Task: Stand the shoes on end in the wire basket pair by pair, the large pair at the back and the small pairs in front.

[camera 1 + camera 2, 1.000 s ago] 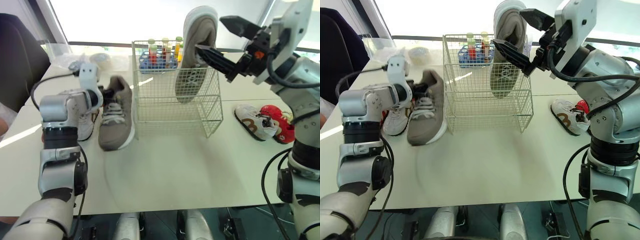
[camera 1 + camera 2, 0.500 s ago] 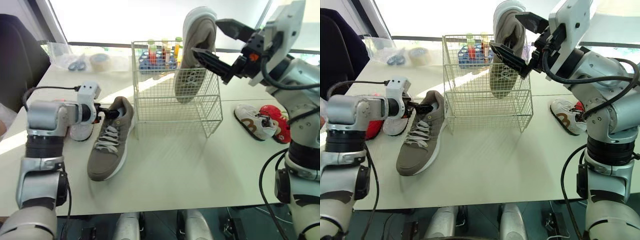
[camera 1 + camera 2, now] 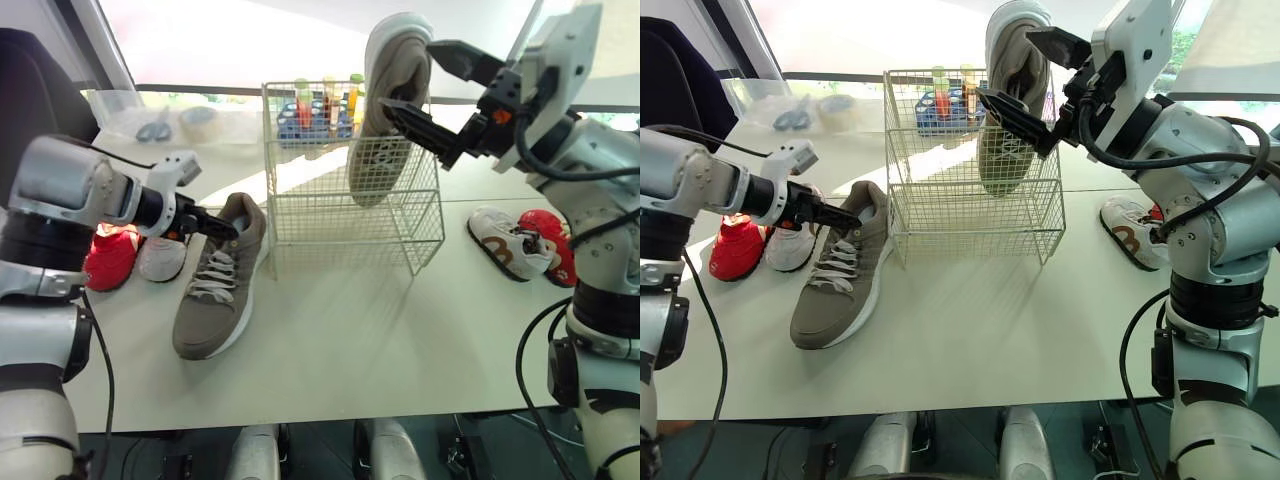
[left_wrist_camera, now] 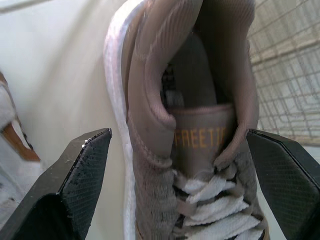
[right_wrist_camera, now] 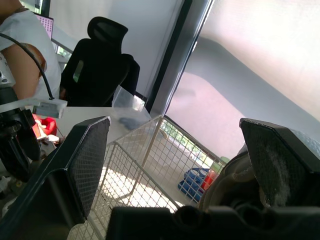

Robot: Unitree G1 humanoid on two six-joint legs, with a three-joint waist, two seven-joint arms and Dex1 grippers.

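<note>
A large taupe shoe (image 3: 215, 285) lies on its sole on the table, left of the wire basket (image 3: 320, 215). My left gripper (image 3: 222, 228) is open at its heel; in the left wrist view the shoe's collar (image 4: 200, 100) sits between the wide-spread fingers without touching them. Its mate (image 3: 385, 160) stands on end in the basket's back right corner, heel up and well above the rim. My right gripper (image 3: 410, 72) is open around that raised heel, which shows close to one finger (image 5: 280, 160).
A small red shoe (image 3: 108, 258) and a small white shoe (image 3: 163, 258) lie at the far left. Another white shoe (image 3: 510, 245) and red shoe (image 3: 550, 250) lie at the right. A rack of bottles (image 3: 320, 115) stands behind the basket. Tape (image 3: 200, 120) lies back left.
My left gripper has opened and let go of the taupe shoe, which now lies flat on the table instead of being held tilted up. The right arm has barely shifted.
</note>
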